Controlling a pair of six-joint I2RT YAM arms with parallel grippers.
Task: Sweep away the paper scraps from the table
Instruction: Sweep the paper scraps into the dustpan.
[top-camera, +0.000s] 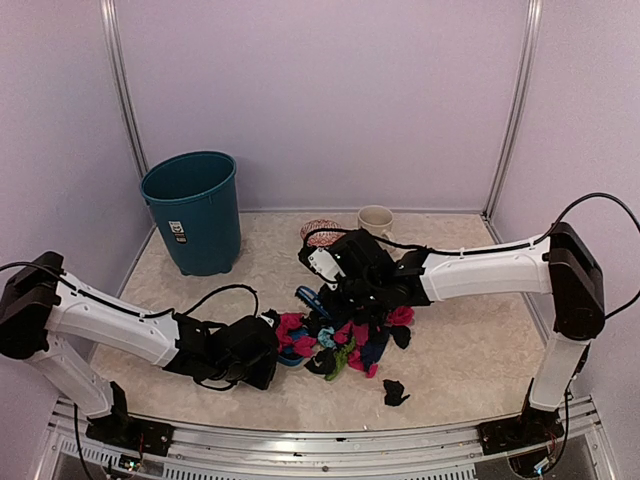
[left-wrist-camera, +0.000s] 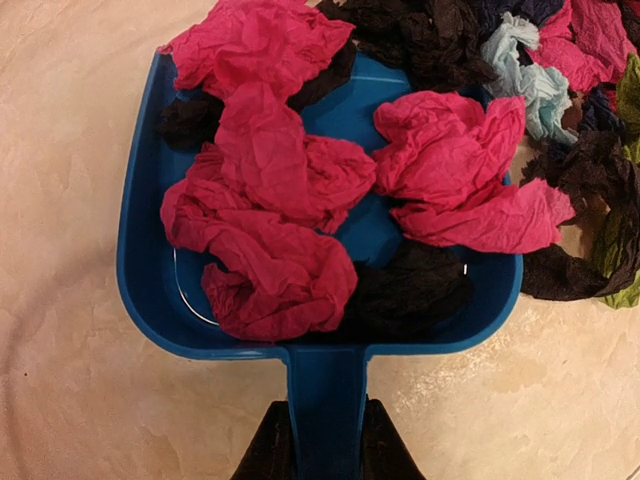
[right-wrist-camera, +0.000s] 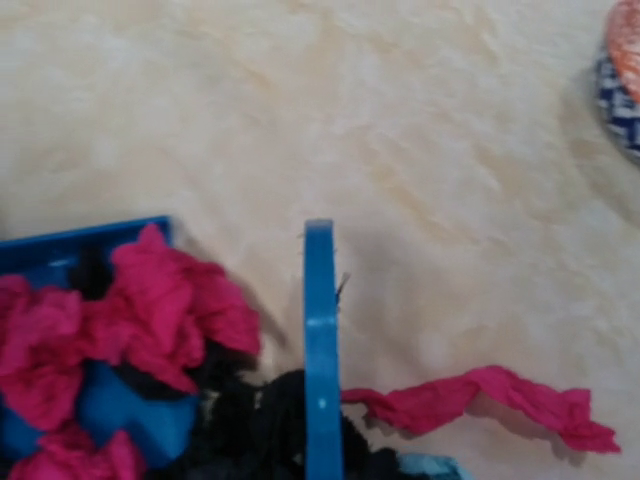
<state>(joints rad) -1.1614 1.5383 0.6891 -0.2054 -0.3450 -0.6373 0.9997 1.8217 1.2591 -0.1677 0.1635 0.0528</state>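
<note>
Beige table (top-camera: 470, 350), paper scraps (left-wrist-camera: 270, 180) in dustpan (left-wrist-camera: 138, 250), brush (right-wrist-camera: 320, 350)

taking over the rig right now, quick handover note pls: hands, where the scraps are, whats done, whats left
Left hand: shut on the dustpan handle, with the pan flat on the table.
Right hand: shut, holding the brush over the pile.
Done: several pink and black paper scraps lie in the pan.
Left: a mixed heap lies at the pan's mouth. One black scrap sits alone nearer the front edge, and a pink strip lies beside the brush. The pan is not yet emptied; the teal bin stands at back left.
</note>
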